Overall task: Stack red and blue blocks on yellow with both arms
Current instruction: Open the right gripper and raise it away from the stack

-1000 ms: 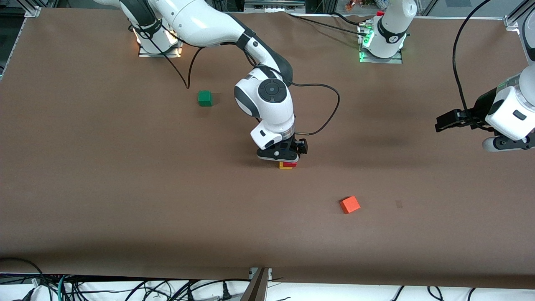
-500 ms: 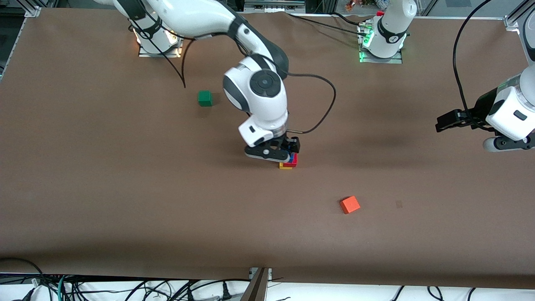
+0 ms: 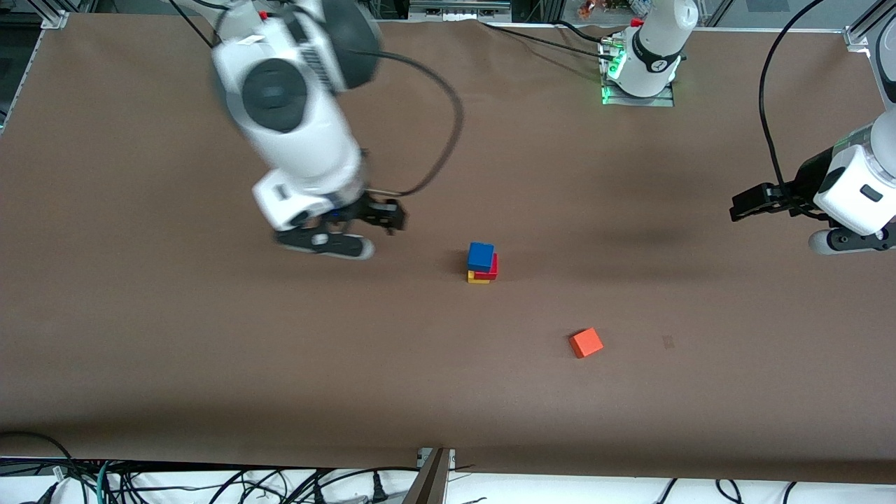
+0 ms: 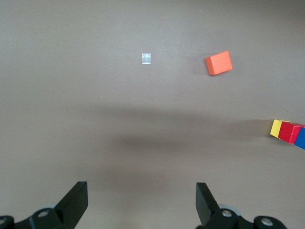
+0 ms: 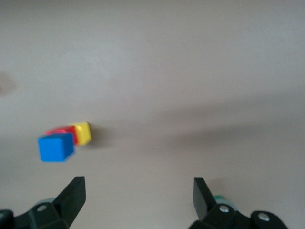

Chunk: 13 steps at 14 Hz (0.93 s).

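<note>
The blue block (image 3: 480, 255) sits on the red block (image 3: 493, 269), which sits on the yellow block (image 3: 476, 279), in a slightly offset stack mid-table. My right gripper (image 3: 353, 234) is open and empty, up in the air over bare table toward the right arm's end from the stack. Its wrist view shows the jaws wide apart (image 5: 137, 188) and the blue (image 5: 55, 147), red (image 5: 59, 130) and yellow (image 5: 83, 132) blocks. My left gripper (image 3: 743, 206) waits open and empty (image 4: 141, 191) at the left arm's end. Its view catches the yellow (image 4: 276, 128), red (image 4: 289, 132) and blue (image 4: 301, 138) blocks at the edge.
An orange-red cube (image 3: 585, 343) lies nearer the front camera than the stack, and shows in the left wrist view (image 4: 218, 63). The right arm hides the green cube in the front view; a green sliver (image 5: 219, 198) shows by one right finger. A black cable (image 3: 448, 133) trails from the right wrist.
My right gripper has let go of the blue block on the stack, risen and swung away toward the right arm's end. The left arm has not moved.
</note>
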Tool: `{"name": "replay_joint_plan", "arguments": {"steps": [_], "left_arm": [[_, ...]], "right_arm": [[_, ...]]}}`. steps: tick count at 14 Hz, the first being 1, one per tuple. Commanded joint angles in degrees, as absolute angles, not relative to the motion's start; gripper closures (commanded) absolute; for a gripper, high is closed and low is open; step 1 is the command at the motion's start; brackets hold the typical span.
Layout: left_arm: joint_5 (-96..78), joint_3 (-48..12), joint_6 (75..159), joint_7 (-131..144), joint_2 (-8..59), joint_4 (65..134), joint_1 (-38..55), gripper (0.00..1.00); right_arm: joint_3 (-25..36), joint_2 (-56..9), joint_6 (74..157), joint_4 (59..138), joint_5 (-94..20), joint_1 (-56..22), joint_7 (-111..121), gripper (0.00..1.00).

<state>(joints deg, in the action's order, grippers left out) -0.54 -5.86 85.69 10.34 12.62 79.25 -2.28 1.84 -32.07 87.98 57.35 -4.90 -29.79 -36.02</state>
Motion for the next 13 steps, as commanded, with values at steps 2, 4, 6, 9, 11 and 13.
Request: {"name": "replay_joint_plan", "arguments": {"steps": [2, 4, 6, 9, 11, 13], "left_arm": [[1.4, -6.0, 85.4, 7.7, 12.0, 79.5, -1.8, 0.00], [1.3, -6.0, 85.4, 7.7, 12.0, 79.5, -2.0, 0.00], [1.3, -6.1, 85.4, 7.7, 12.0, 79.5, -2.1, 0.00], [1.2, -6.0, 85.4, 7.7, 12.0, 79.5, -2.1, 0.00], [1.0, -6.0, 85.4, 7.9, 12.0, 79.5, -2.1, 0.00], [1.0, -6.0, 85.4, 8.0, 12.0, 79.5, -2.1, 0.00]], "right_arm": [[6.1, -19.5, 86.5, 72.8, -8.4, -25.9, -24.1, 0.00], [7.7, -13.7, 86.7, 79.4, -7.8, -25.9, -20.2, 0.00], [7.8, -8.3, 87.7, 85.6, -6.3, -24.8, -18.0, 0.00], [7.2, -3.6, 89.2, 91.6, -4.0, -21.2, -12.5, 0.00], [5.4, -0.2, 92.4, 96.3, -2.0, -18.2, -8.8, 0.00], [4.4, 0.6, 92.5, 96.9, -2.0, -17.0, -8.7, 0.00]]}}
